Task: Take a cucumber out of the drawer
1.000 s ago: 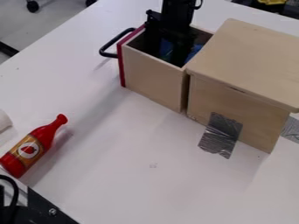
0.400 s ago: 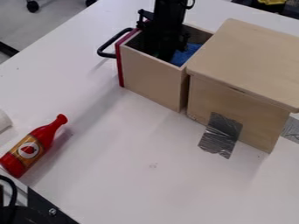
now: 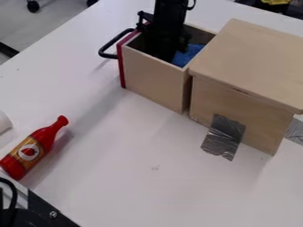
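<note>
Presently, the black robot arm [image 3: 168, 24] stands at 12 o'clock, its lower end down inside the drawer [image 3: 154, 82]. Whether the jaws are open, closed or gripping anything cannot be told. The position of the cucumber likewise cannot be determined. The drawer is pulled out from the wooden box [image 3: 248, 66] at 2 o'clock; its red front panel [image 3: 122, 66] carries a black handle [image 3: 108, 45] at 11 o'clock. Blue material [image 3: 187, 55] lies in the drawer, just beside the arm. Silver tape [image 3: 223, 135] runs from the side of the box onto the white desk [image 3: 133, 146] at 4 o'clock. A red bottle [image 3: 35, 146] with a tan label rests on its side at 8 o'clock, well apart from the drawer.
</note>
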